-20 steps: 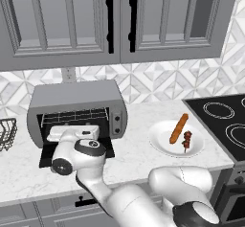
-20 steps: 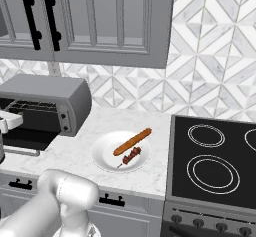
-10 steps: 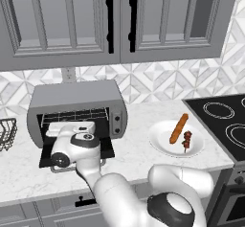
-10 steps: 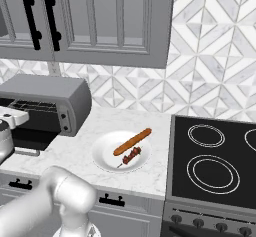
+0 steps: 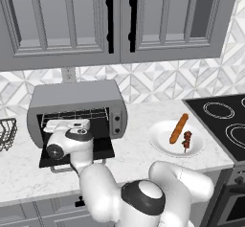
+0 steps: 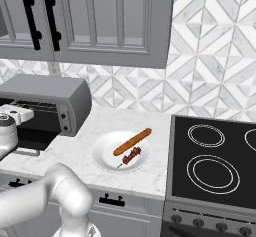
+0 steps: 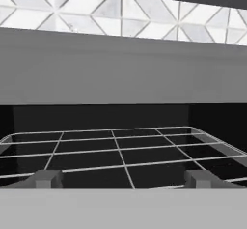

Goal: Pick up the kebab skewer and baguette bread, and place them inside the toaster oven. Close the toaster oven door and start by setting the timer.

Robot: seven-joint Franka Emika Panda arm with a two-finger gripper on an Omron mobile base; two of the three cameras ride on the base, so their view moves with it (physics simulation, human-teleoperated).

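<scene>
Jaws spread wide and empty, the gripper (image 7: 123, 178) has edged up to the open toaster oven (image 5: 76, 96) and faces its wire rack (image 7: 120, 150), while baguette bread (image 5: 178, 128) and kebab skewer (image 5: 186, 140) wait untouched on the plate (image 5: 160, 142) at three o'clock.

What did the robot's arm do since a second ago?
The arm swung its elbow round and down in front of the open toaster oven; the hand stayed by the oven mouth, fingers wide open, holding nothing. The baguette bread and kebab skewer stayed on the plate.
</scene>
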